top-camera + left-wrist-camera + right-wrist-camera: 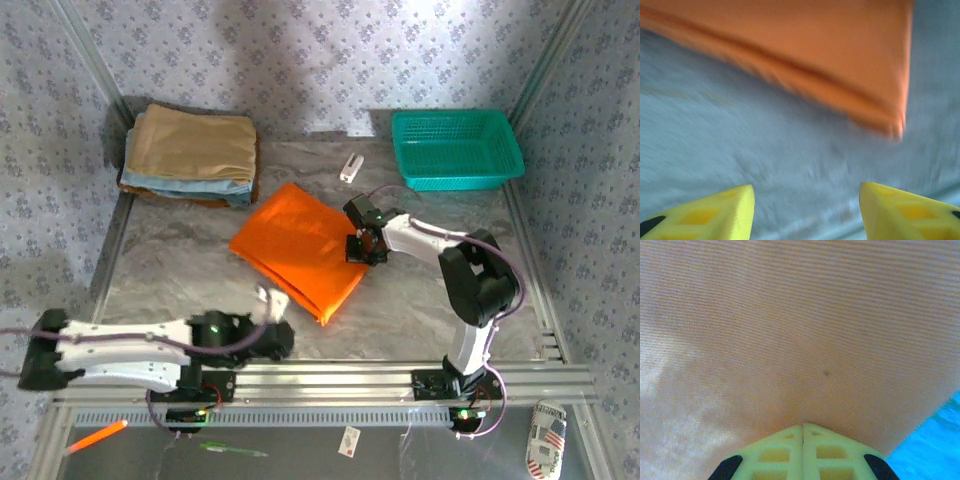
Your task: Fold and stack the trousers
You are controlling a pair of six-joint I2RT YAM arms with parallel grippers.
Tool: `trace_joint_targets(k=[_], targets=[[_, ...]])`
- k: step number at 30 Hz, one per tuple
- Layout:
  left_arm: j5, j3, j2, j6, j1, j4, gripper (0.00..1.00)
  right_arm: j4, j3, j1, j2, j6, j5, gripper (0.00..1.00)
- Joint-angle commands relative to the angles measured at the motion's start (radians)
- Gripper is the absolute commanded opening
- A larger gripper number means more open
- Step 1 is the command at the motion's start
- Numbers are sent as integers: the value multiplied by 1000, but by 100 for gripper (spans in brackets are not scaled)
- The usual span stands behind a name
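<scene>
The orange trousers (pixel 300 245) lie folded into a slanted rectangle in the middle of the table. My right gripper (pixel 365 247) is down on their right edge. In the right wrist view its fingertips (pixel 802 426) meet with no gap, and the fabric (pixel 800 330) lies smooth in front of them. My left gripper (pixel 272 300) hovers low near the front of the table, short of the trousers' near corner. In the left wrist view its yellow fingers (pixel 807 192) stand apart over bare table, with the folded edge of the trousers (pixel 790 50) ahead and blurred.
A stack of tan and light blue folded cloths (pixel 190 150) sits at the back left. A teal basket (pixel 450 115) stands at the back right, with a small white object (pixel 350 168) beside it. A metal rail (pixel 330 378) runs along the front edge.
</scene>
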Motion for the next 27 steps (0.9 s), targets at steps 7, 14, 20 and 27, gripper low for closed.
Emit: trace_joint_targets(k=[7,14,20,27], targets=[[363,187,304,329,747,267,55,39,-29,268,-116,170,56,33],[405,428,787,405,784,466,43,84,-45,352,-6,200,40,20],[442,404,972,369,826,534,39,75,-182,337,-47,188,47,8],[417,64,790,241,760,613,37,70,-397,180,-226,106,7,7]])
